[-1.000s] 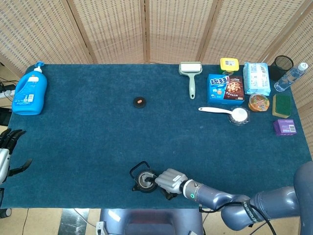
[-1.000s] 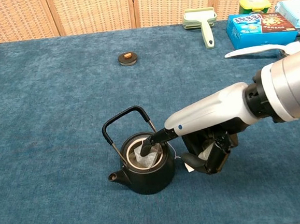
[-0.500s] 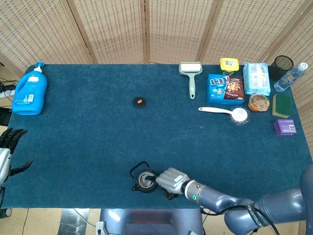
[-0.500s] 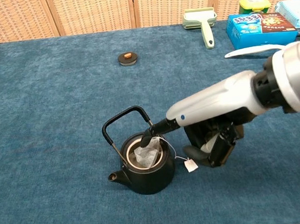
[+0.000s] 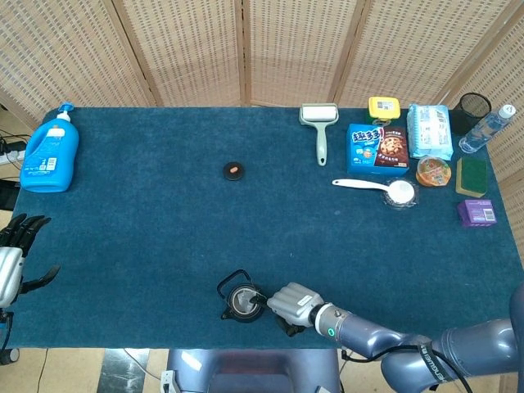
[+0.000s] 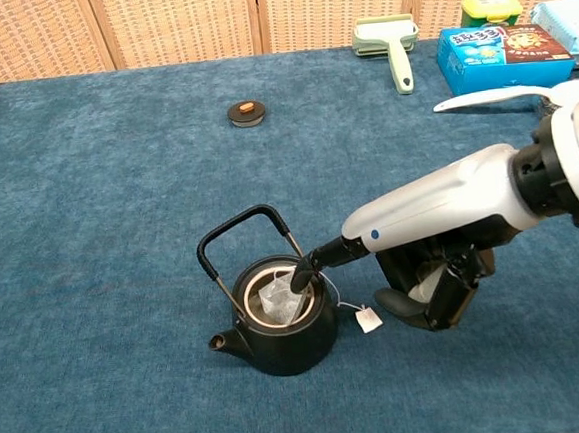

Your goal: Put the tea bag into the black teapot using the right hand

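I see woven rattan folding screen (image 5: 196,49) behind table (image 5: 147,229); blue carpet-like cover; even lighting.

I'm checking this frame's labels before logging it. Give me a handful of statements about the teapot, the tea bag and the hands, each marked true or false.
1. The tea bag sits inside the open top of the black teapot. True.
2. The teapot's lid is on the pot. False: it lies apart on the table, further back.
3. The tea bag's paper tag hangs outside the pot on the cloth. True.
4. The left hand holds the teapot handle. False: it is at the table's left edge, far from the pot, holding nothing.
5. A fingertip of the right hand reaches to the pot's rim. True.
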